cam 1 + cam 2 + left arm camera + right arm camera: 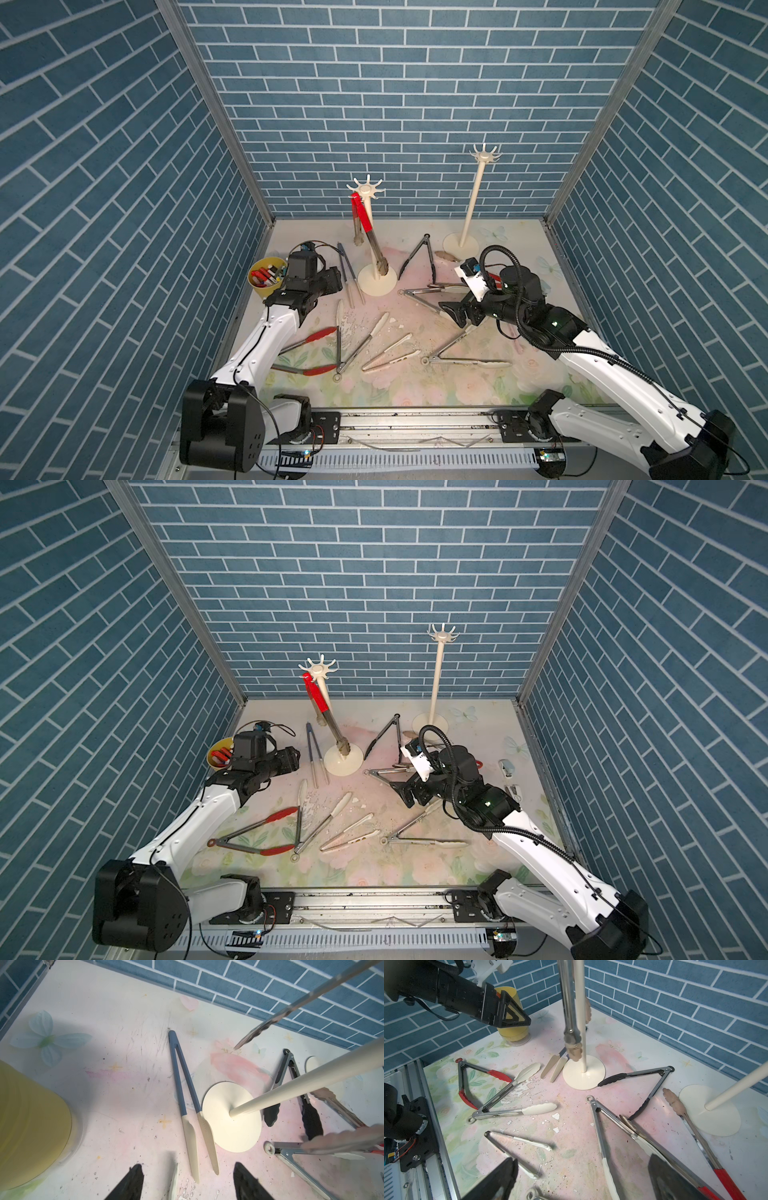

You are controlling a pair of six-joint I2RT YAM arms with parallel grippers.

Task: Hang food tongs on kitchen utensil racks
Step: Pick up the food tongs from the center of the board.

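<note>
Red-handled tongs (365,222) hang from a hook on the 9 o'clock side of the near utensil rack (370,287), tips down by its base. The far rack (473,199) stands at 1 o'clock on the floral table (415,374). Other tongs lie flat.

Blue tongs (180,1076) lie at 9 o'clock of the near base. The left gripper (187,1165) has its jaws spread either side of their cream tips, gripping nothing.

The right gripper (581,1161) is wide open and empty, over cream-tipped steel tongs (608,1176).

The yellow cup (266,276) sits at the table's 9 o'clock edge.

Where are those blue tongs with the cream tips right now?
In both top views the blue tongs lie flat just left of the base of the nearer rack, ahead of the left end effector.
</note>
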